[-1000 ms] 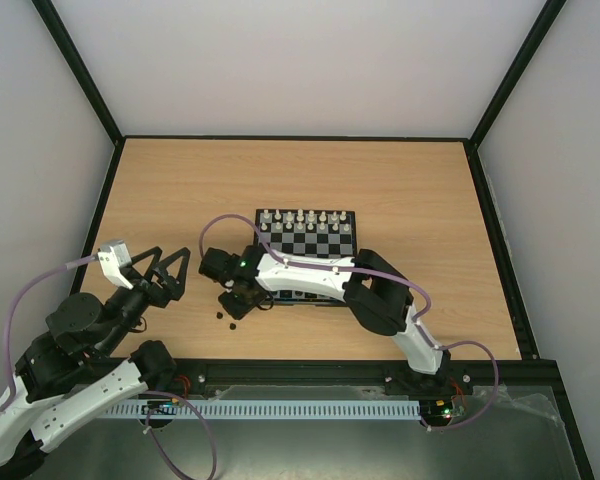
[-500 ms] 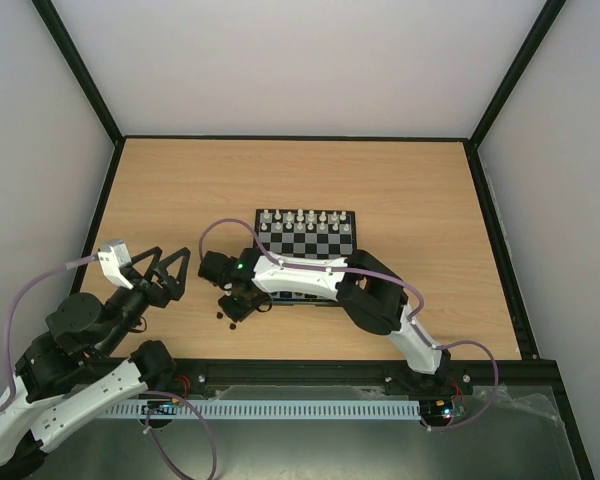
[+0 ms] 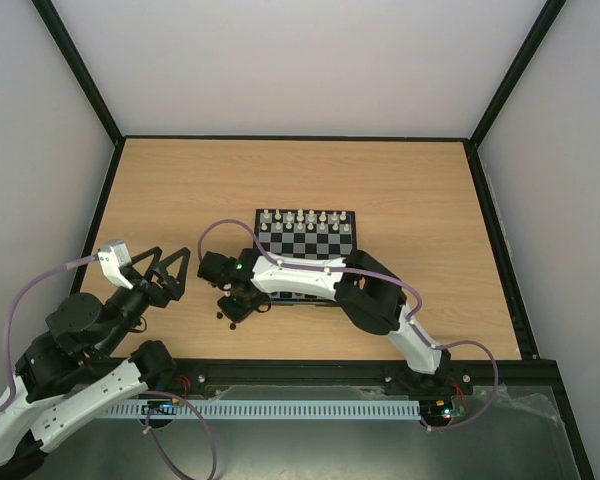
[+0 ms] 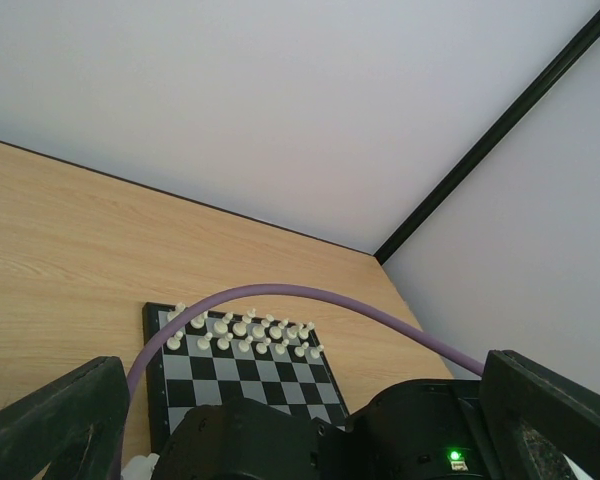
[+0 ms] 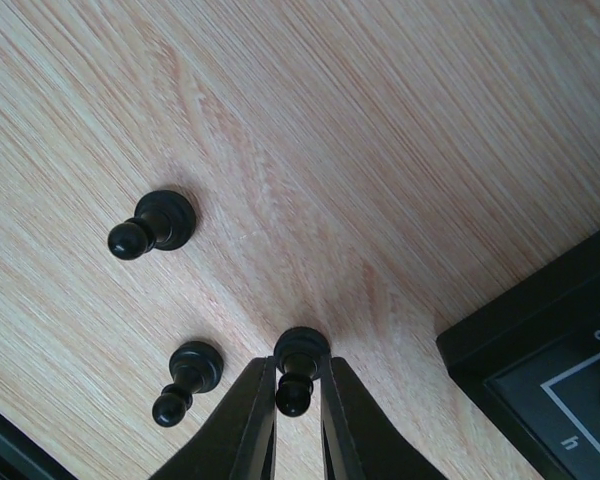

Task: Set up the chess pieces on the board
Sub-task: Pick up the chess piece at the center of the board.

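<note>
Left side: the left gripper (image 3: pixel 168 264) is held above the light wooden table (image 3: pixel 400 180), near the table's left edge. Its jaws stand wide apart with nothing between them. Its wrist view looks across the table towards the board.

Centre-left: two loose black pawns (image 5: pixel 155 225) are on the bare wood, just off the board's near-left corner. They stand upright, near each other but apart.

Just to their right, the right gripper (image 5: pixel 298 363) is down at the table surface, its arm reaching across the near part of the board. Its jaws are drawn in narrow around a third small black pawn (image 5: pixel 302 346). Both fingers (image 5: pixel 252 420) are against the piece's upper part and its round base is on the wood. Whether this pawn stands or leans cannot be told.

Right of centre: the small square black-and-grey checkered chessboard (image 3: pixel 320 245) lies flat on the table. White chess pieces (image 3: pixel 305 220) fill its two far rows. The near rows are largely hidden by the right arm. A purple cable (image 4: pixel 280 292) arcs over that arm.
</note>
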`<state>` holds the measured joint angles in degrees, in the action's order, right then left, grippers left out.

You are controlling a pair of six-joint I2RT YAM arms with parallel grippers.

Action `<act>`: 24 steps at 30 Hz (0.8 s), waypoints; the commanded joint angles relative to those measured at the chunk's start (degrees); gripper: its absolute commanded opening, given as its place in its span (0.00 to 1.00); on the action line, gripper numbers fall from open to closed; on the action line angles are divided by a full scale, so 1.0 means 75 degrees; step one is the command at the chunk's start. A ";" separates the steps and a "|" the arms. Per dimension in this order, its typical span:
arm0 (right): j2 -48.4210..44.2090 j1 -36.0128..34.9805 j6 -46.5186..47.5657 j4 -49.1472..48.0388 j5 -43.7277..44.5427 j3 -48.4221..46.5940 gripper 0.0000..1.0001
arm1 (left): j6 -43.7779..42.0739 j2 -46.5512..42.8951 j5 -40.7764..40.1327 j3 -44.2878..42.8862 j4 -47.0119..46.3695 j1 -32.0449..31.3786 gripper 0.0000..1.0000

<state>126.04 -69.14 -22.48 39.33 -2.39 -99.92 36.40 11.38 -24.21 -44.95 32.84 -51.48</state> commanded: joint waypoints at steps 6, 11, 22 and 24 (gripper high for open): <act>0.0269 -0.0074 0.0103 0.0513 -0.0063 -0.0253 0.11 | -0.0082 -0.0005 -0.0030 0.0016 -0.0133 -0.0038 0.99; 0.0193 -0.0077 0.0092 0.0521 -0.0005 -0.0251 0.02 | -0.0074 -0.0005 -0.0042 0.0016 -0.0115 -0.0041 0.99; -0.0767 -0.0031 0.0057 0.0748 0.0620 0.0020 0.01 | -0.0061 -0.0040 -0.0039 0.0011 -0.0105 -0.0045 0.99; -0.1039 0.0021 0.0045 0.0781 0.0732 0.0146 0.01 | -0.0061 -0.0051 -0.0042 0.0015 -0.0104 -0.0038 0.99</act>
<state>124.51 -69.14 -22.06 41.04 0.51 -100.18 36.40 11.38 -24.23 -44.95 32.84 -51.48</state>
